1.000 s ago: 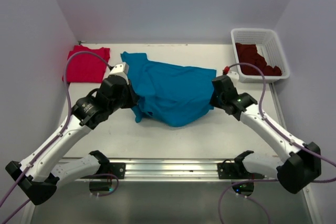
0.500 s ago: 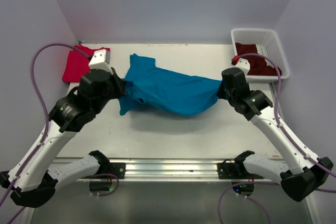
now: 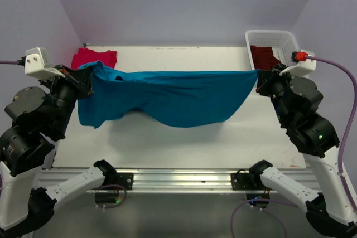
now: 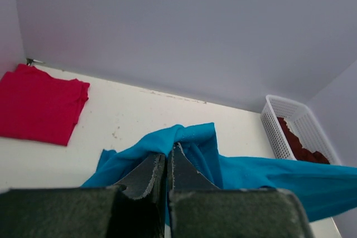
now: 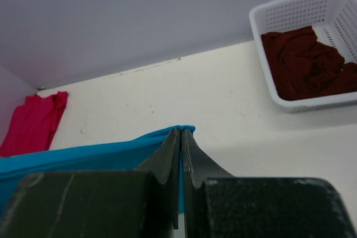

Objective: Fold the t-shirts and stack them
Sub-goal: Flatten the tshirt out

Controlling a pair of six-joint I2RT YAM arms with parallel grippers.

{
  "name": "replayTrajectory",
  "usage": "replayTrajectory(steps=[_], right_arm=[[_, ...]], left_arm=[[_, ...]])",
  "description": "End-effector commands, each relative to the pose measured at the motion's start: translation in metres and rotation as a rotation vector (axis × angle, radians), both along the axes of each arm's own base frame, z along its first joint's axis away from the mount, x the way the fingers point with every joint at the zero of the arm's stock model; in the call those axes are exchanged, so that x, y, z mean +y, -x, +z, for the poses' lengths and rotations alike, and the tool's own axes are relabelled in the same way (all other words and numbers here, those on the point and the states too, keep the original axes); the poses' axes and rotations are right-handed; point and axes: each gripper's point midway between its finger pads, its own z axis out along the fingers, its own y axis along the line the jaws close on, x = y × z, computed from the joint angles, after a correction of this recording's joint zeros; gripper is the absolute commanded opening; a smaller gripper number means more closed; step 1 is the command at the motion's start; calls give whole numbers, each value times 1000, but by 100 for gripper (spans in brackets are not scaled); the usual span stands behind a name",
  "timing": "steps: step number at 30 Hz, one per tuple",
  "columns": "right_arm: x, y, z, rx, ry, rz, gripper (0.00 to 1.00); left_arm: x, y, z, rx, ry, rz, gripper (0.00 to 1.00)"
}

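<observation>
While we hold the teal t-shirt [image 3: 178, 101] stretched in the air above the counter [image 3: 167, 143], its long axis runs left to right. The left claw [image 4: 168, 164] pinches one end and the right claw [image 5: 180, 142] the other, so laying it flat would take both arms equally.

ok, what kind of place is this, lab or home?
Likely a lab test cell: white table boxed in by plain panels, metal mounting rail at its near edge, teal t-shirt stretched between left arm and right arm.
</observation>
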Motion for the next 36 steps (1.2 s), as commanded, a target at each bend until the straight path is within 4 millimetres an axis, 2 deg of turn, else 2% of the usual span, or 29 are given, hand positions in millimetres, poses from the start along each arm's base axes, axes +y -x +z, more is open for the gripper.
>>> replayTrajectory(steps=[1,6,11,13,14,16,17,18,19,20,23,24,25,26,27,28,30,31,32,33,34,35,36], right_arm=[[0,-5,7,5,60,5,0],[3,-8,3,21,59,10,0],[4,-4,20,-43,48,32,0],[4,-10,24,-60,64,26,0],[8,-20,19,-41,87,18,0],[8,-33,23,-38,115,-11,0],[17,-52,10,8,152,-17,0],[15,-61,15,5,162,-53,0],[15,-73,10,27,191,-86,0],[19,-92,4,57,216,-110,0],[20,-123,-3,91,229,-146,0],[26,-139,-3,99,234,-150,0],[26,-145,0,95,230,-155,0],[25,-151,11,74,228,-166,0],[25,-156,18,48,225,-177,0],[24,-163,19,46,251,-190,0],[19,-169,43,-9,240,-215,0],[20,-179,39,2,267,-222,0],[12,-181,58,-32,253,-243,0],[10,-186,62,-41,254,-253,0],[9,-189,67,-56,262,-258,0],[5,-190,71,-72,266,-273,0],[5,-192,85,-138,242,-285,0]], left_arm=[[4,-6,5,-12,-41,37,0],[2,-7,-1,7,-48,30,0],[11,-3,6,-14,-47,58,0],[14,-5,11,-43,-42,82,0],[16,-13,1,-30,-85,120,0],[16,-25,0,-43,-104,167,0],[7,-38,-9,-19,-156,170,0],[0,-46,-11,-11,-175,166,0],[-15,-63,-13,-7,-189,147,0],[-21,-71,-11,-12,-212,141,0],[-51,-106,-7,-36,-238,93,0],[-58,-116,-5,-42,-228,62,0],[-45,-134,-2,-42,-211,83,0],[-53,-152,-1,-47,-197,28,0],[-39,-165,8,-78,-188,68,0],[-43,-180,11,-88,-212,58,0],[-37,-201,18,-94,-223,59,0],[-46,-221,28,-104,-218,21,0],[-45,-232,31,-101,-218,14,0],[-37,-243,31,-91,-226,16,0],[-43,-259,39,-110,-231,-7,0],[-43,-266,42,-115,-233,-10,0],[-41,-273,47,-131,-232,-11,0]])
